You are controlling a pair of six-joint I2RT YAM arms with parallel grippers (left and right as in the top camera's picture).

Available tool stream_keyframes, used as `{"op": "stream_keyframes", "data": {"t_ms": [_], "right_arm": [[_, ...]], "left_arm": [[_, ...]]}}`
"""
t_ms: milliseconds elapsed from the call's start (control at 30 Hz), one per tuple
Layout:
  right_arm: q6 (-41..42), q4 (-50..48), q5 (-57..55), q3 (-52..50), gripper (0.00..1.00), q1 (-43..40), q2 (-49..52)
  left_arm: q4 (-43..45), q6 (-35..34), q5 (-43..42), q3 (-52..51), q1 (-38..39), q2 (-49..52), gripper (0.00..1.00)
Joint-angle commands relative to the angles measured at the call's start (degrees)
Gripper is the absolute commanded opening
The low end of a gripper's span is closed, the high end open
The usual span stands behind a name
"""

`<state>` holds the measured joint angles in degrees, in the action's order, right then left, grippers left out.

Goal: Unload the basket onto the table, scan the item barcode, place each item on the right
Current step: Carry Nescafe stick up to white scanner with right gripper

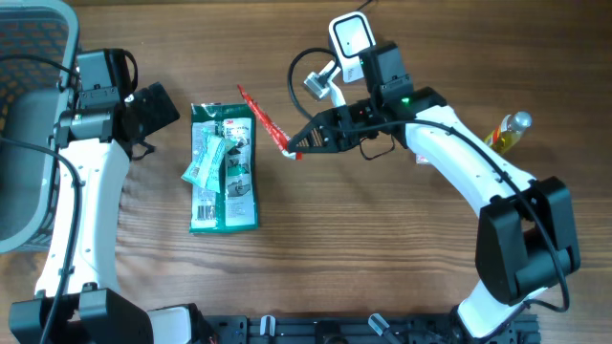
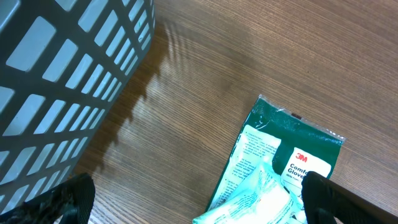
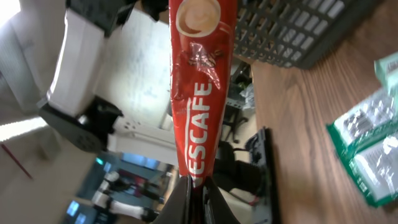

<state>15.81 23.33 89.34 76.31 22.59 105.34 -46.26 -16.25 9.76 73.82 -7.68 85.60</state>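
A red Nescafe stick sachet (image 1: 263, 119) hangs above the table, and my right gripper (image 1: 293, 150) is shut on its lower end. In the right wrist view the sachet (image 3: 198, 93) stands straight out from the closed right gripper (image 3: 198, 190), label side facing the camera. No barcode shows on that side. A white handheld scanner (image 1: 349, 40) sits at the back, behind the right arm. My left gripper (image 1: 153, 110) stays open at the left. In its wrist view the left gripper (image 2: 199, 205) hovers over the table with nothing between its fingers (image 2: 68, 199).
A green 3M gloves pack (image 1: 229, 182) lies flat at centre left with a pale teal packet (image 1: 206, 161) on top. Both appear in the left wrist view, pack (image 2: 298, 134) and packet (image 2: 255, 202). A grey mesh basket (image 1: 29, 57) fills the left edge. A yellow bottle (image 1: 507, 132) lies far right.
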Motion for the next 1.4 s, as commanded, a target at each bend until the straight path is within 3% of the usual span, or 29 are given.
{"op": "stream_keyframes", "data": {"t_ms": [0, 67, 200, 300, 400, 767, 867, 1167, 1367], "right_arm": [[10.29, -0.09, 3.63, 0.07, 0.04, -2.62, -0.33], [10.49, -0.04, 3.63, 0.07, 0.04, -3.69, -0.81], [20.15, -0.24, 3.61, 0.07, 0.04, -4.31, -0.98], [21.07, -0.15, 3.63, 0.07, 0.04, -4.31, -0.98], [28.65, -0.28, 3.63, 0.07, 0.04, -4.44, -0.98], [29.20, -1.75, 3.23, 0.07, 0.04, -4.46, -0.98], [29.03, -1.88, -1.99, 0.07, 0.04, -4.46, -0.98], [13.49, -0.63, -24.52, 0.07, 0.04, -4.46, -0.96], [-5.70, 6.23, -35.67, 0.07, 0.04, -2.95, -0.87]], "left_arm": [[0.00, -0.72, 0.11, 0.33, -0.33, -0.11, 1.00], [0.00, -0.72, 0.11, 0.33, -0.33, -0.11, 1.00], [0.00, -0.72, 0.11, 0.33, -0.33, -0.11, 1.00], [0.00, -0.72, 0.11, 0.33, -0.33, -0.11, 1.00], [0.00, -0.72, 0.11, 0.33, -0.33, -0.11, 1.00], [0.00, -0.72, 0.11, 0.33, -0.33, -0.11, 1.00], [0.00, -0.72, 0.11, 0.33, -0.33, -0.11, 1.00], [0.00, -0.72, 0.11, 0.33, -0.33, -0.11, 1.00], [0.00, -0.74, 0.11, 0.33, -0.33, -0.11, 1.00]]}}
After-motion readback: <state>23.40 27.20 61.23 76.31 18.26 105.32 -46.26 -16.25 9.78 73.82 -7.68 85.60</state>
